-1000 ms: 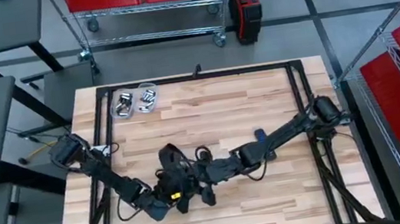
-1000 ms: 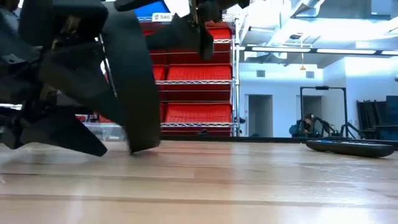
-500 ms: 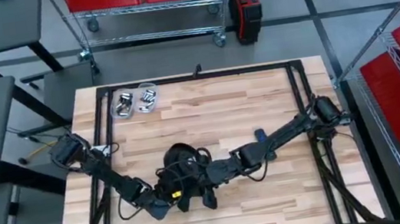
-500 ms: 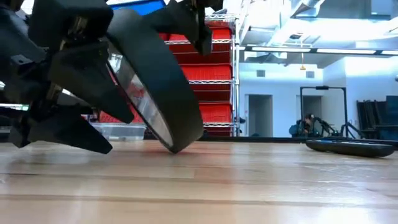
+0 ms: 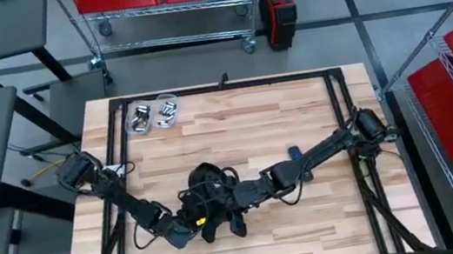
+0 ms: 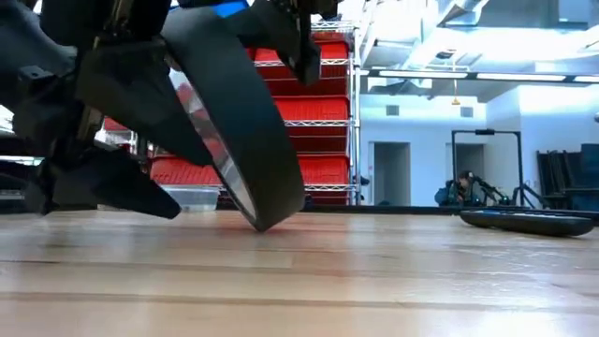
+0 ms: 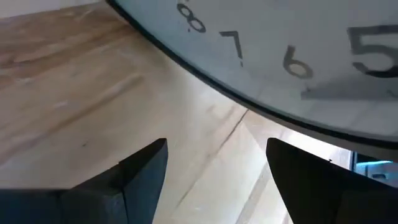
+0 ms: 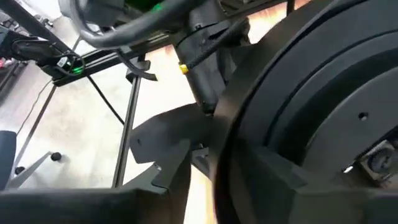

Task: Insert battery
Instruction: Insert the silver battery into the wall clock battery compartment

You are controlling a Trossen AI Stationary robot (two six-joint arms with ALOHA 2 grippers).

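- Two grippers meet near the table's [image 5: 312,107] front edge: the left gripper [image 7: 214,168], fingers spread apart, is empty just beside the clock [image 6: 234,131].
- The right gripper [image 5: 230,219] holds the tilted clock; one rim edge touches the wood.
- Two clear trays [image 5: 153,114] with batteries sit at the far left corner.

black-rimmed clock [image 6: 234,131] with white face, pale striped wood table [image 5: 242,112].

Both arms matte black, jointed segments, looped black cables. Left arm [image 5: 122,200] carries yellow marking beside its wrist. Fingers [image 7: 140,171] dark, wedge-shaped.
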